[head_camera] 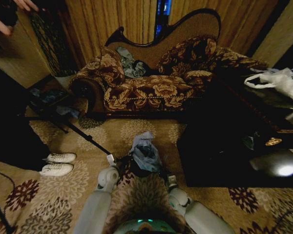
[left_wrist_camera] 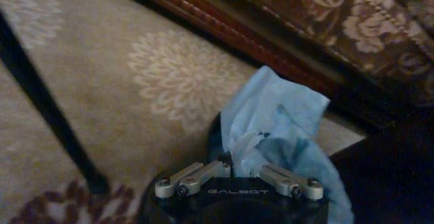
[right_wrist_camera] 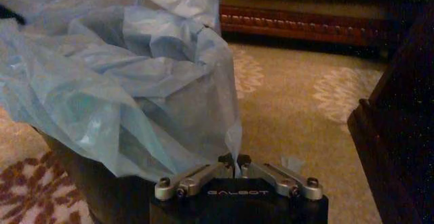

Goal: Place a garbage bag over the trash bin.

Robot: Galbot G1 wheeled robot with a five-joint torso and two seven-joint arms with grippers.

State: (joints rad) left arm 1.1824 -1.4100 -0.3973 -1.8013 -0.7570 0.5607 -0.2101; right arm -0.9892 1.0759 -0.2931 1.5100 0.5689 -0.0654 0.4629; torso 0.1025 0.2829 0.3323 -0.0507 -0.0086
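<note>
Pinching garbage bag both sides: left tool and right tool pressed together on film. Bag bunched over trash bin on carpet near sofa. Risk: thin film tearing or slipping off rim if pulled unevenly.

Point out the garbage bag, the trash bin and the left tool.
garbage bag (right_wrist_camera: 122,82): right wrist view, on the crumpled blue film draped over the rim.
trash bin (right_wrist_camera: 88,183): right wrist view, on the dark side wall below the bag.
left tool (left_wrist_camera: 239,169): left wrist view, between its fingertips, pinching the bag.
</note>
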